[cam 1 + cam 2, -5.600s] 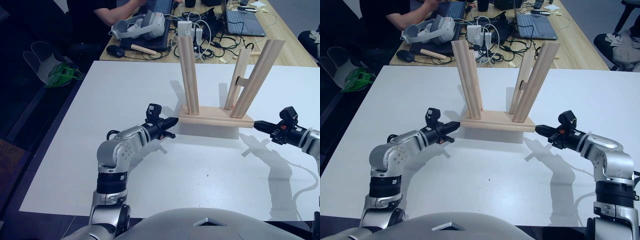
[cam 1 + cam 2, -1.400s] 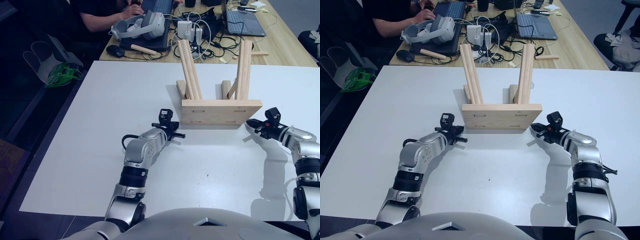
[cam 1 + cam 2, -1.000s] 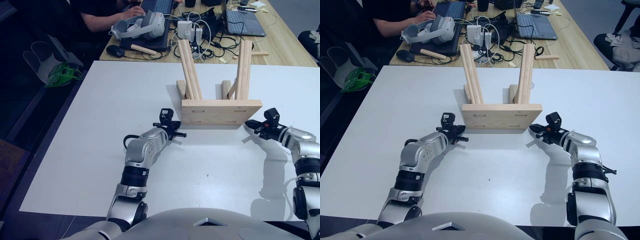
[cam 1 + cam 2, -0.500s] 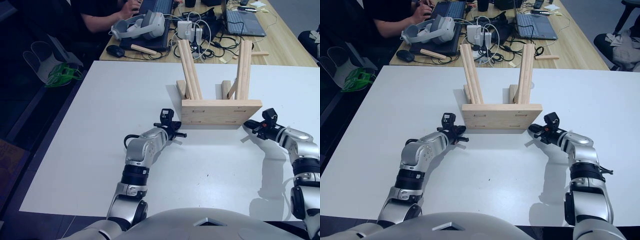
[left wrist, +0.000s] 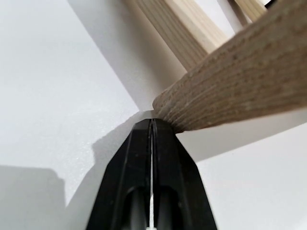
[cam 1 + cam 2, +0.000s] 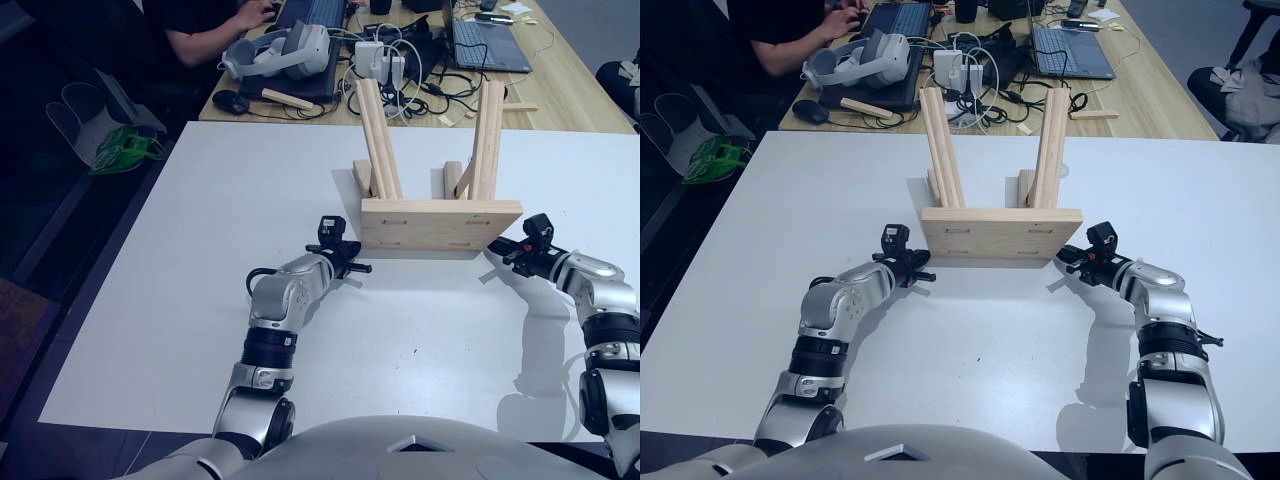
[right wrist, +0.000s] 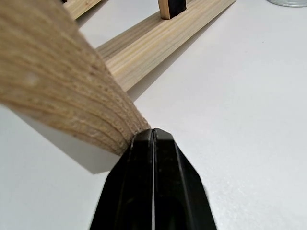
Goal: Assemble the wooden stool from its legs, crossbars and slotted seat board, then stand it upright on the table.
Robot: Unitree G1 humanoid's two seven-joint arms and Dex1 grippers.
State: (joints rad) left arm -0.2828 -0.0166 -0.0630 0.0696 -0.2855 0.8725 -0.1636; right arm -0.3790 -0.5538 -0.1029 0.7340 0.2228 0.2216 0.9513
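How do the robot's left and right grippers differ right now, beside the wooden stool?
The left black two-finger gripper is at the left lower corner of the pale wooden slotted seat board; the right black two-finger gripper is at its right lower corner. The left gripper points towards the robot's right, the right gripper towards its left. Both are shut, holding nothing, tips against the board's corners.
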